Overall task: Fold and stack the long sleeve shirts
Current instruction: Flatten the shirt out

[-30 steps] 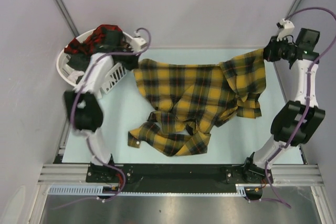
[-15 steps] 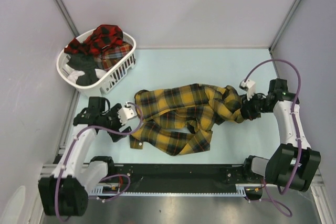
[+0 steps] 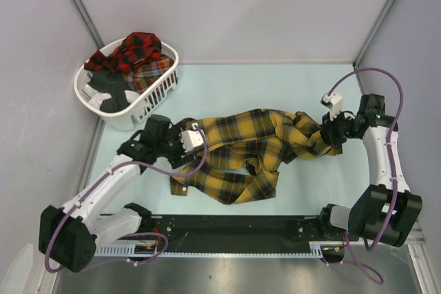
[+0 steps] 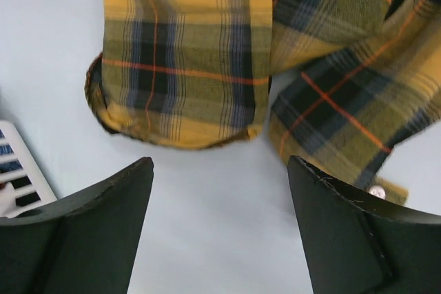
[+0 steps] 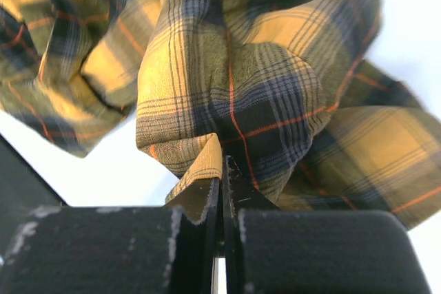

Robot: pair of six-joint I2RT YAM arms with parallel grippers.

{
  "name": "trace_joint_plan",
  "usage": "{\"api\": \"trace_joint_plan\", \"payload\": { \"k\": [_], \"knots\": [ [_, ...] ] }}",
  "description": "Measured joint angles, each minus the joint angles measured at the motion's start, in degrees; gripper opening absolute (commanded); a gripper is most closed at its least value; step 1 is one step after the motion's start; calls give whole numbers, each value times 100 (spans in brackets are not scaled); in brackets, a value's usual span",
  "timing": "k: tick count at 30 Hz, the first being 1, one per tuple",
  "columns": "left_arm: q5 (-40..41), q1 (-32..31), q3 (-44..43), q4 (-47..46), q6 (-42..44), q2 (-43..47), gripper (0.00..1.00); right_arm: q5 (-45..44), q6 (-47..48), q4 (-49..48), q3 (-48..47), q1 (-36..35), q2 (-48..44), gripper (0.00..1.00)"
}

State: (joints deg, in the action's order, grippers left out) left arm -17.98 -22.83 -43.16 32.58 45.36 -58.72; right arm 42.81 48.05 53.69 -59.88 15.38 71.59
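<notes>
Top external view: the mustard-yellow shirt (image 3: 255,149) lies crumpled across the middle of the pale table (image 3: 275,80), bunched in folds, one sleeve trailing toward the near edge. The right gripper (image 3: 333,135) sits at the shirt's right end, and the cloth rises in a ridge toward it. In the right wrist view its fingers (image 5: 196,232) are pressed together, with a pinch of plaid fabric (image 5: 241,80) caught between the tips and a folded yellow edge poking out just above them.

The left gripper (image 3: 178,144) is at the shirt's left end, low over the table. In the left wrist view it (image 4: 220,170) stands wide open and holds nothing. Bare table shows between the two dark fingers (image 4: 103,204), and a rounded hem of the shirt (image 4: 186,67) lies just beyond them, not touching. A small pale button (image 4: 376,191) shows on a cuff by the right finger.

At the far left stands a white laundry basket (image 3: 148,105), well apart from the yellow shirt. It holds the red-and-black plaid shirts (image 3: 134,49), heaped above the rim, together with some dark and white cloth.
</notes>
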Motion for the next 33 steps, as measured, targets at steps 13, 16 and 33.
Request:
{"api": "trace_joint_plan", "payload": {
  "k": [13, 16, 33],
  "knots": [
    [1851, -1399, 520, -2037, -494, -1679, 73, 190, -957, -632, -472, 295, 387, 0],
    [2109, -1456, 522, -2354, -503, -1891, 60, 223, -1095, -719, -546, 376, 479, 0],
    [2087, -391, -494, -2046, -597, -1659, 0, 339, -1980, -1497, -820, 511, 761, 0]
  ]
}}
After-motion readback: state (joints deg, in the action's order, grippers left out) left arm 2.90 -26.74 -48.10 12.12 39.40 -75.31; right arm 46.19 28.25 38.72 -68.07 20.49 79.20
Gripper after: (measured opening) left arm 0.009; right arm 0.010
